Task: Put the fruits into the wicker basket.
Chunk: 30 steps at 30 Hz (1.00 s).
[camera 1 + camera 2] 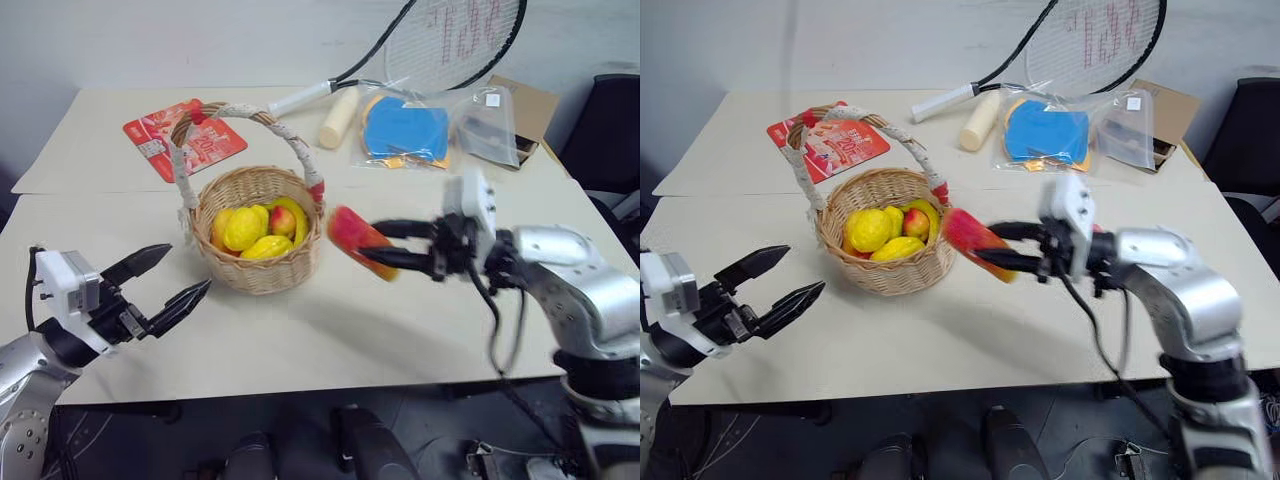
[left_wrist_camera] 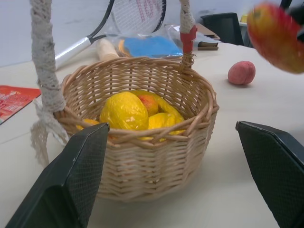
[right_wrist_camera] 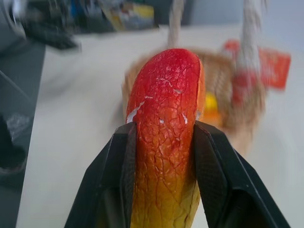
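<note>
Nearest, the left pincer hangs with its fingers wide apart and holds nothing, just beside the basket on the table. The right pincer is clamped on the one red-and-yellow mango, up in the air just beside the basket rim, so it could bump the rim or the tall handle and drop outside. I count about six fruits in the basket, one mango held, and one pink peach farther off on the table.
</note>
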Tool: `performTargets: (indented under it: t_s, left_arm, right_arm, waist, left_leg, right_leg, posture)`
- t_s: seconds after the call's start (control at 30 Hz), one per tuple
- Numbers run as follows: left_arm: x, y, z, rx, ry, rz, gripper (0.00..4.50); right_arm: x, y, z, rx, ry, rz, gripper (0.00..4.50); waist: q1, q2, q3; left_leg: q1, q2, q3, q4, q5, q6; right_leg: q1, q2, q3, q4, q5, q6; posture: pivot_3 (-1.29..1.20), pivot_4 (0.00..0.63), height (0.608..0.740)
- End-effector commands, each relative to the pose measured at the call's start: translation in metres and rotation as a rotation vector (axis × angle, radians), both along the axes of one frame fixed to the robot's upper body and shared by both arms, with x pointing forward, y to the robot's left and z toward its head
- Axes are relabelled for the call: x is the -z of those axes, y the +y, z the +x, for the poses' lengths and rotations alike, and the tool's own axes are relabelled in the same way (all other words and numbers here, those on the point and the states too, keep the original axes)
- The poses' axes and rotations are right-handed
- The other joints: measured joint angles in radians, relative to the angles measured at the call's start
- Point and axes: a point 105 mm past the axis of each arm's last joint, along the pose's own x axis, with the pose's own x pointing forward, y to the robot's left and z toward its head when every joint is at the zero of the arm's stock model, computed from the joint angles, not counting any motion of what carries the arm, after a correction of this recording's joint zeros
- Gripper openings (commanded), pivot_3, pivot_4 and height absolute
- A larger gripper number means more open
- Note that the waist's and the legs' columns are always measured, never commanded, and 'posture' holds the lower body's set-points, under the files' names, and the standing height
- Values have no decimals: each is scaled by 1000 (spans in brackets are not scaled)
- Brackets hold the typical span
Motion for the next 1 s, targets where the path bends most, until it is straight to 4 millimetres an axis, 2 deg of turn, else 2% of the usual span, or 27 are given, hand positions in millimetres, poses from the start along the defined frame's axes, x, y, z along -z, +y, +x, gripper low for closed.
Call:
performTargets:
  t_s: [0.03,0.1,0.27,0.3,0.4,0.5,0.53,0.6,0.63,0.73,0.87,0.93,1.0]
  left_arm:
    - [-7,-1,-4,-6,-37,4,4500]
    - [-9,-4,-6,-9,-41,4,4500]
    - [-10,2,-14,-58,-48,-7,4500]
    - [-10,2,-16,-65,-48,-7,4500]
    - [-12,4,-18,-80,-55,-12,4500]
    - [-10,2,-20,-76,-47,-10,4500]
    - [-10,1,-19,-71,-46,-7,4500]
    - [-13,-1,-17,-58,-52,-8,4500]
    - [-13,-3,-16,-47,-53,-5,4500]
    - [-14,-7,-14,-16,-51,6,4500]
    - [-15,-17,-10,47,-52,28,4500]
    - [-16,-28,-7,117,-56,62,4500]
    - [-16,-39,-5,176,-60,100,4500]
  right_arm:
    - [-9,40,17,50,-66,30,1564]
    - [-13,67,29,83,-81,44,1564]
    - [-10,96,52,246,-149,16,1564]
    - [-12,94,58,310,-172,29,1564]
    - [-7,95,55,273,-159,25,2285]
    - [-6,98,43,169,-171,29,3332]
    - [-11,96,39,140,-171,72,3651]
    - [-20,89,30,74,-179,138,4331]
    - [-23,83,23,32,-189,164,4482]
    - [-23,66,4,-69,-171,206,4482]
    - [-1,32,-21,-138,-99,180,4482]
    - [19,-5,-16,-20,-102,189,4482]
    - [36,-43,0,201,-130,180,4482]
  waist:
    - [2,-1,-1]
    - [0,-1,-1]
    - [5,-2,-1]
    - [4,-2,-1]
    - [8,-2,-1]
    - [10,-2,-1]
    - [10,-2,-1]
    - [10,-2,-1]
    - [11,-2,-1]
    - [17,-2,-1]
    - [29,-2,-1]
    - [31,-2,-1]
    - [39,-2,-1]
  left_leg:
    - [-1,0,-1,0,0,0]
    - [-2,1,0,0,0,0]
    - [-5,2,0,0,0,-1]
    - [-5,2,1,0,-1,-2]
    - [-6,1,0,0,-1,-1]
    - [-6,1,0,0,-2,0]
    - [-6,1,0,0,-2,0]
    - [-5,2,0,0,-2,0]
    - [-5,2,0,0,-2,0]
    - [-4,2,-1,0,-2,0]
    - [-4,3,-1,0,-2,0]
    - [-4,1,-1,0,-2,0]
    - [-3,-1,-1,0,-2,0]
  right_leg:
    - [0,-1,-1,0,0,0]
    - [-1,-2,0,0,0,0]
    - [-2,-6,-3,-2,-1,-1]
    - [-2,-6,-3,-3,-1,-1]
    - [-2,-7,-4,-4,-1,-1]
    - [-2,-7,-5,-4,-1,-1]
    - [-2,-6,-5,-4,-1,-1]
    - [-2,-5,-5,-3,-1,-1]
    - [-2,-5,-6,-3,-1,-1]
    - [-2,-4,-6,-2,-1,-1]
    - [-1,-4,-6,-3,-1,-1]
    - [0,-5,-6,-4,-1,-1]
    - [2,-5,-6,-4,-1,-1]
  posture:
    - [0,150,740]
    - [0,150,740]
    - [0,150,740]
    - [0,150,740]
    - [0,150,740]
    - [0,150,740]
    - [0,150,740]
    - [0,150,740]
    - [0,150,740]
    - [0,150,740]
    - [0,150,740]
    - [0,150,740]
    - [0,150,740]
